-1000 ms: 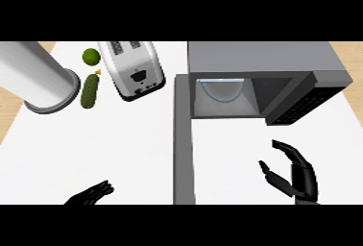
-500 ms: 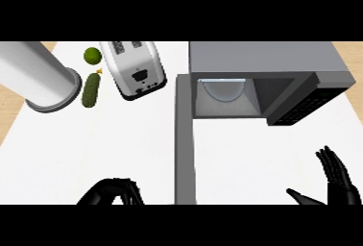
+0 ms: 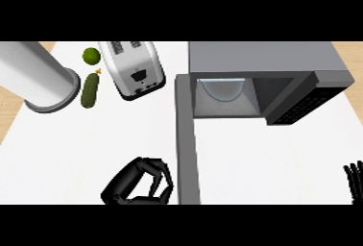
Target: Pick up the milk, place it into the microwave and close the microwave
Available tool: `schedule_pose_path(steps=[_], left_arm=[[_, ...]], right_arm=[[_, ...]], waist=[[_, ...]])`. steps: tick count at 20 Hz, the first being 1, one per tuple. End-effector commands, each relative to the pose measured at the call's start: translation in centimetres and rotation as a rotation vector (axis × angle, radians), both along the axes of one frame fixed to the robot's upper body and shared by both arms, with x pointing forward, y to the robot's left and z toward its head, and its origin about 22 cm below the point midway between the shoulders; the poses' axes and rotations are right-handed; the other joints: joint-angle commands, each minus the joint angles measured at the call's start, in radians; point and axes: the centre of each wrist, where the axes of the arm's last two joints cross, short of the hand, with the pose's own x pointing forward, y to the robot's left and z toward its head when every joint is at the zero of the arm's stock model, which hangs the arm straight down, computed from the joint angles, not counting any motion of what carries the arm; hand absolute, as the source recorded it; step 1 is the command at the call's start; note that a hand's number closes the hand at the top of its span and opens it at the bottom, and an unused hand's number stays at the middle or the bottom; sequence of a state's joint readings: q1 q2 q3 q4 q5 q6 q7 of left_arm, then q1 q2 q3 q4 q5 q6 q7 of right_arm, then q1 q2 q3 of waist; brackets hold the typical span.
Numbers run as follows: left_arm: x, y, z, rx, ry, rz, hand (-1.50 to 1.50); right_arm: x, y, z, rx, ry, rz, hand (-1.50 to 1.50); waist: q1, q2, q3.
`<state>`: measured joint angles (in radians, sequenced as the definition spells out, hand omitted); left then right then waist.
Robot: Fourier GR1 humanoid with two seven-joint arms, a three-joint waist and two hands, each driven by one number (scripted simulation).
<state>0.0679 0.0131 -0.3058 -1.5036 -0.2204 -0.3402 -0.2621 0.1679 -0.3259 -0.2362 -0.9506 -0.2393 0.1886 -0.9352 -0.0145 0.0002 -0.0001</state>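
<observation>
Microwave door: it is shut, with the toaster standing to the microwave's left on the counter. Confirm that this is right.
Not quite. The head view shows the microwave with its door swung open, the lit cavity exposed. The rest holds: the toaster stands to the microwave's left on the counter.

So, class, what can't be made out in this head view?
- Milk: shows nowhere; nothing shows inside the curled left hand.
- Right hand: cut off by the right edge, so only its fingers show.
- Microwave: its roof hides the rear of the cavity.
</observation>
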Motion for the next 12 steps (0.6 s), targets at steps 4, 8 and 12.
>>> schedule_pose_path(steps=[4, 8, 12], left_arm=[[0.2, -5.4, -2.1, 0.213, 0.149, -0.287, 1.50], [1.2, -7.7, -4.1, 0.250, 0.164, -0.358, 1.50], [-0.8, -11.2, -4.4, 0.251, 0.092, -0.375, 1.50]], right_arm=[[-1.3, -2.4, 0.8, 0.030, -0.038, 0.030, -1.50], [-0.4, -3.8, 2.6, 0.008, -0.054, 0.051, -1.50], [1.1, -1.8, 2.4, 0.008, -0.087, 0.107, -1.50]], waist=[[-0.009, 0.001, 0.001], [-0.013, 0.003, -0.001], [-0.020, 0.003, -0.001]])
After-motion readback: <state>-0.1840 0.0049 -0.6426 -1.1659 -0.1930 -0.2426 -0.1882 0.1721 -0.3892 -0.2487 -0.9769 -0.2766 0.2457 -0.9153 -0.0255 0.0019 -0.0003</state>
